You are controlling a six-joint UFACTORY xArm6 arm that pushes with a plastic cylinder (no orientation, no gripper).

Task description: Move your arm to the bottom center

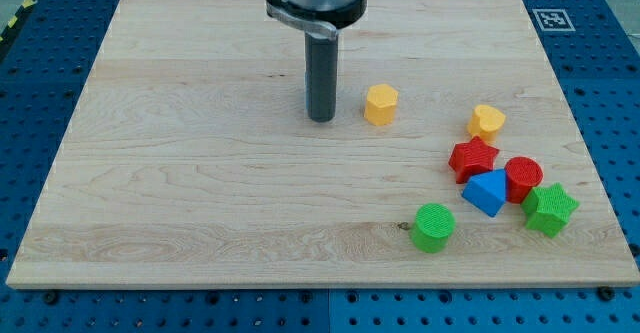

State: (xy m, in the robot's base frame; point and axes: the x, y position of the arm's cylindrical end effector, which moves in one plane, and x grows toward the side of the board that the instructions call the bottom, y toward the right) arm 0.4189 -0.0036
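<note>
Gripper? None here, so no open-or-closed state to report: only my tip, planted near the table's centre, just beside the yellow hexagonal block. Still the opening step, I judge; next comes a straight slide toward the bottom edge's middle, passing clear of the green cylinder.

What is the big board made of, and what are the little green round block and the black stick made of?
The board looks like pale wood with a smooth matte finish: grain lines run across it. The green round block seems to be plastic, possibly 3D-printed: flat bright colour, faint ridges. The rod looks like dark metal or hard plastic with a slight sheen; I cannot tell which. My tip rests left of the yellow hexagonal block.
</note>
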